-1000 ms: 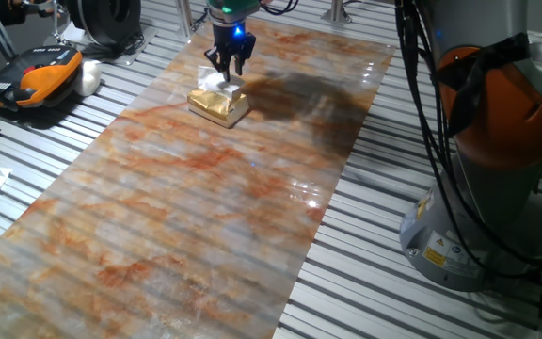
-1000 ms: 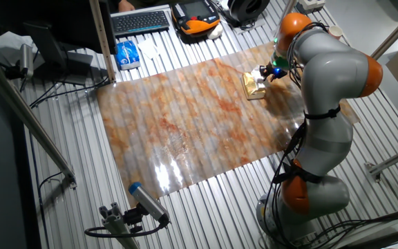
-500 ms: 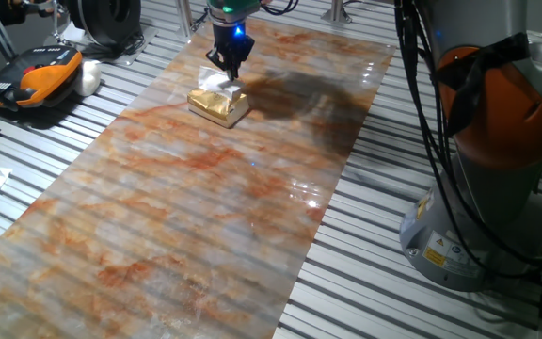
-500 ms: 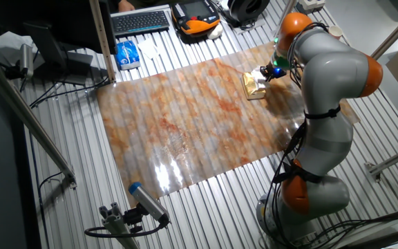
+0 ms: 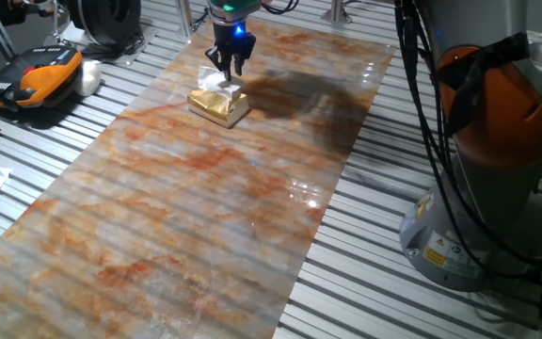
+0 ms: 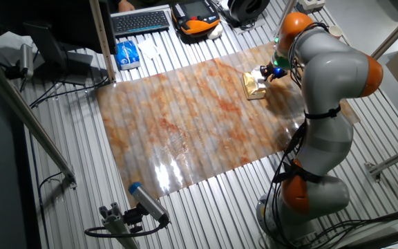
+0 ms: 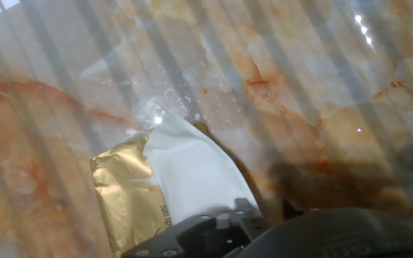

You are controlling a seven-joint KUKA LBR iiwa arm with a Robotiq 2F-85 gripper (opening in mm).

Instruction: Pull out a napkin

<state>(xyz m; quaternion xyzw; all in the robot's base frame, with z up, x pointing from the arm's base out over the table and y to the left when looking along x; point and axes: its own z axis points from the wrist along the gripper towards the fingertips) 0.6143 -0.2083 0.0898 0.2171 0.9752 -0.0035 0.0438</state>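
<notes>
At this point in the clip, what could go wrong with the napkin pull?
The gripper can pinch only the napkin edge sticking out of the gold box, so the thin paper might tear or slip free. Nothing visibly holds the small box down on the glossy mat, so it could lift or slide along.

We see the marbled mat point(image 5: 205, 207) lying bare all round the gold box point(image 5: 218, 105). Only the gripper point(image 5: 229, 68) stands above the box; an orange-black device point(image 5: 34, 77) sits well apart.
</notes>
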